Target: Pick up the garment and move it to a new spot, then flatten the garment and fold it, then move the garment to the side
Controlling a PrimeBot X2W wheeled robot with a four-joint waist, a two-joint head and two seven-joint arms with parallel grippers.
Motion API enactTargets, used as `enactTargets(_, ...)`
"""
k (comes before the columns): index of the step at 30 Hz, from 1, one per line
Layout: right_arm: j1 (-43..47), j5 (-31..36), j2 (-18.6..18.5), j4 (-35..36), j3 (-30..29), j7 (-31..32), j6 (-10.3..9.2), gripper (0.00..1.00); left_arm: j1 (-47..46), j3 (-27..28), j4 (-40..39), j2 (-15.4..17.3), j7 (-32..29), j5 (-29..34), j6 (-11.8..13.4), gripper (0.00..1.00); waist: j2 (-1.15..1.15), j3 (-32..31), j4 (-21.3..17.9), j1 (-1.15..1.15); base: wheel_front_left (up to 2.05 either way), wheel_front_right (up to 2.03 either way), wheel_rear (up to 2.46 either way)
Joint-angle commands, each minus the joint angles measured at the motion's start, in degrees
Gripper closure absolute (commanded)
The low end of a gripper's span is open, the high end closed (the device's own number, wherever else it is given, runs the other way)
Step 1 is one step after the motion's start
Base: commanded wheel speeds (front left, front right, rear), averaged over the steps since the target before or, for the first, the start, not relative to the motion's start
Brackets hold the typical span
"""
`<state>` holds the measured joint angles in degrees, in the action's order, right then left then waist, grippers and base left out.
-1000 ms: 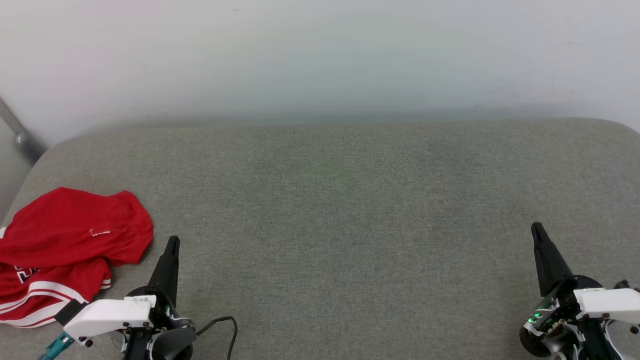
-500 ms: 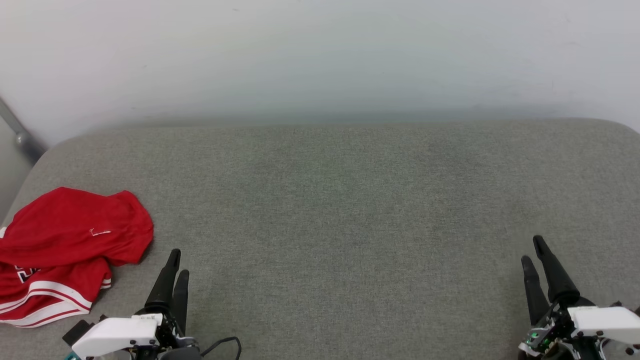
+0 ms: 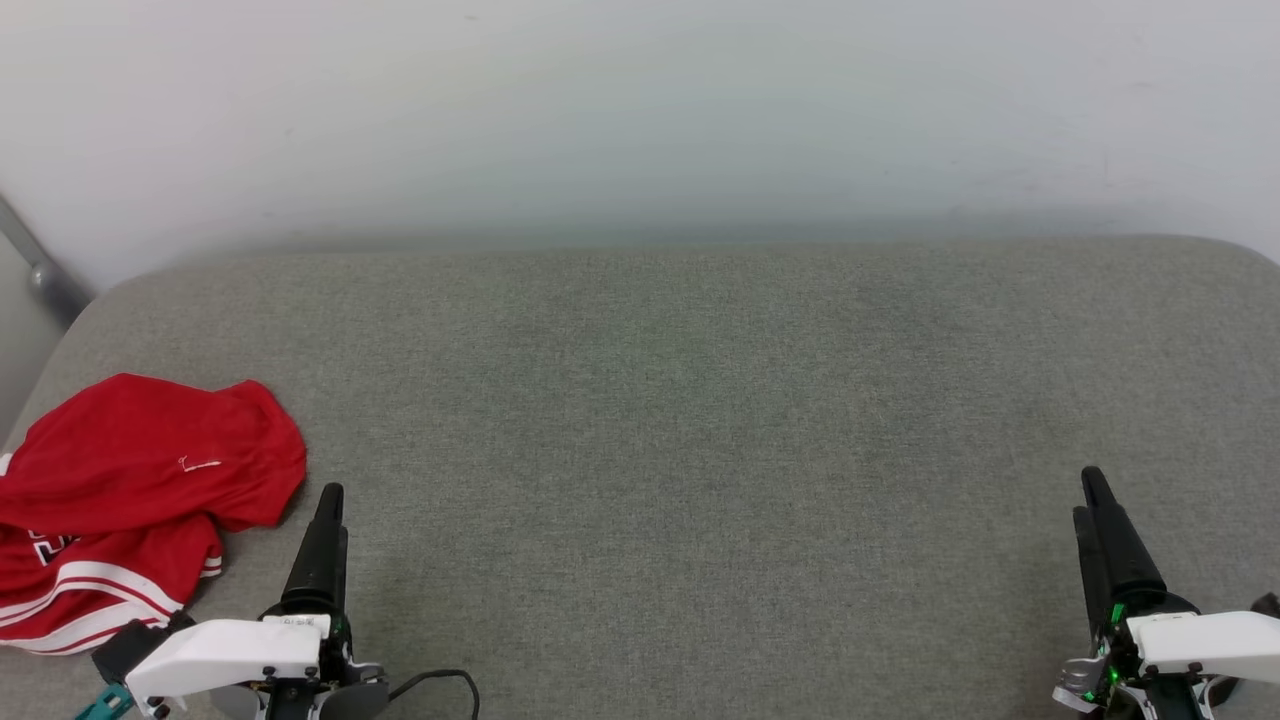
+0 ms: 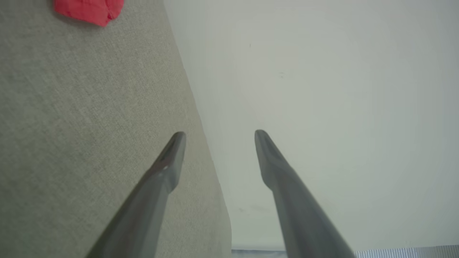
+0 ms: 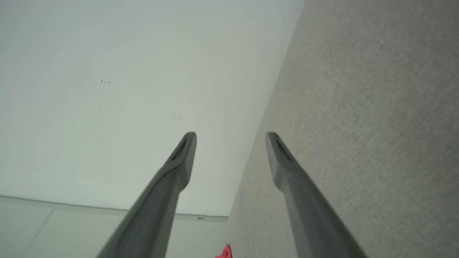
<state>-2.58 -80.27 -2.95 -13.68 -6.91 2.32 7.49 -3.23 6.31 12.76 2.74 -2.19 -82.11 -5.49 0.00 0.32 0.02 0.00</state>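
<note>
Garment (image 3: 140,470) crumpled nr L pincer (image 4: 219,133); R pincer (image 5: 231,134) & L both agape, empty

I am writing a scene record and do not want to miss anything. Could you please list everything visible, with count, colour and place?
red jersey-style garment with white striped trim: one, red and white, crumpled at the left edge of the surface
grey woven fabric surface: one, grey, across the middle of the head view
plain wall: one, white, behind the surface
slanted metal bar: one, grey, far left by the wall
thin cable: one, black, lower left
left gripper: one, dark fingers, open and empty, lower left near the garment
right gripper: one, dark fingers, open and empty, lower right
</note>
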Motion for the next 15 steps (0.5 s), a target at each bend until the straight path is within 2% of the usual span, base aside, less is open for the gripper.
enactTargets(1, -0.37, 2.42, -0.09, 1.65, -0.18, -0.63, 0.00, 0.00, -0.68, 0.06, -1.88, 0.11, 0.66, 2.60, 0.53, 0.00, 0.00, 0.01, 0.01, 0.00, 0.00, 0.00, 0.00)
enactTargets(15, 1.50, 22.73, -0.07, 6.79, 1.96, -3.93, 0.00, 0.00, 0.79, -3.65, -5.37, 0.13, 3.93, 21.22, 5.14, 0.00, 0.00, 0.12, 0.06, 0.00, 0.00, 0.00, 0.00)
